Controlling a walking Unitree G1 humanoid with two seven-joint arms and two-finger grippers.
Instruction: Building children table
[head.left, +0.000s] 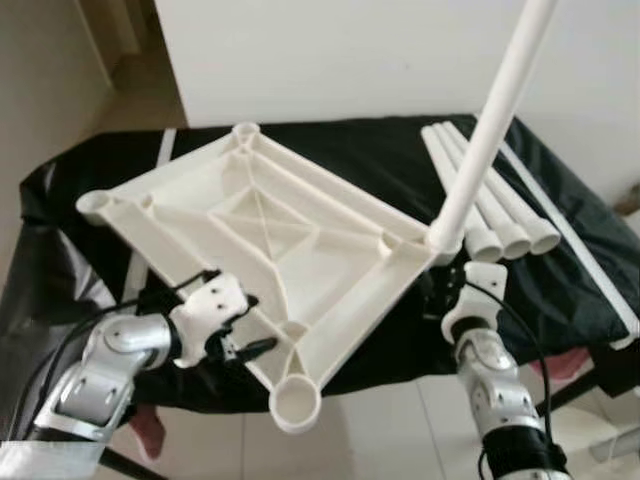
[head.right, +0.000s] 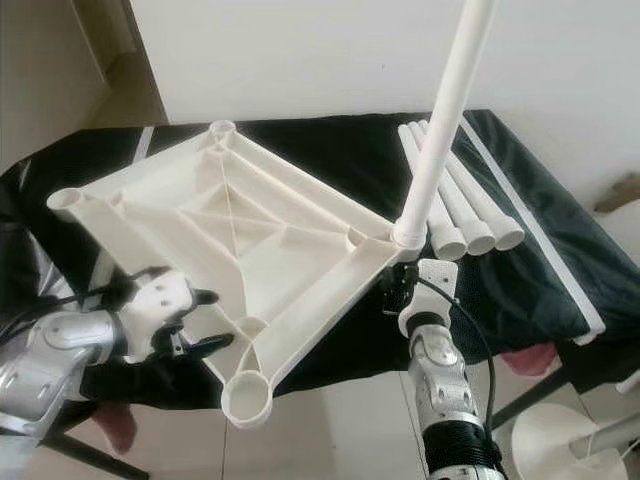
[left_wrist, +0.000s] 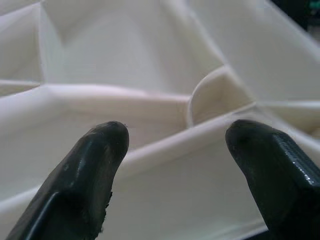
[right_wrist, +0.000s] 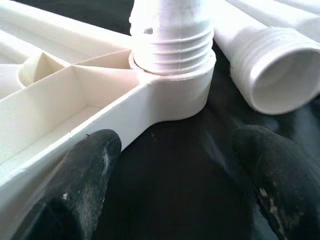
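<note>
Far left: left claw (head.left: 240, 340), on a silver arm, at the near left edge of the upturned white plastic table top (head.left: 270, 240), fingers parted wide and pointing at the ribbed underside; nothing between the fingertips (left_wrist: 100, 150) in the left wrist view, only a raised rib close ahead. Whether touching the plastic, impossible to tell.

Centre: upturned table top lying ribs-up on the black-covered tabletop (head.left: 570, 290), one corner overhanging the near edge with an empty round socket (head.left: 295, 400); further empty sockets at the far left corner (head.left: 97, 205) and the far corner (head.left: 245, 131).

Right of centre: one white table leg (head.left: 490, 120) standing in the right corner socket (right_wrist: 172, 92), tilted, its threaded end partly showing above the socket rim. Just below that corner: right claw (head.right: 402, 290), spread wide, fingers either side of the socket but apart from it, gripping nothing.

Further right: three loose white legs (head.left: 500, 215) lying side by side on the black cover, threaded open ends toward the near edge. Beside them, far right, a long thin white strip (head.left: 590, 260) along the cover.
</note>
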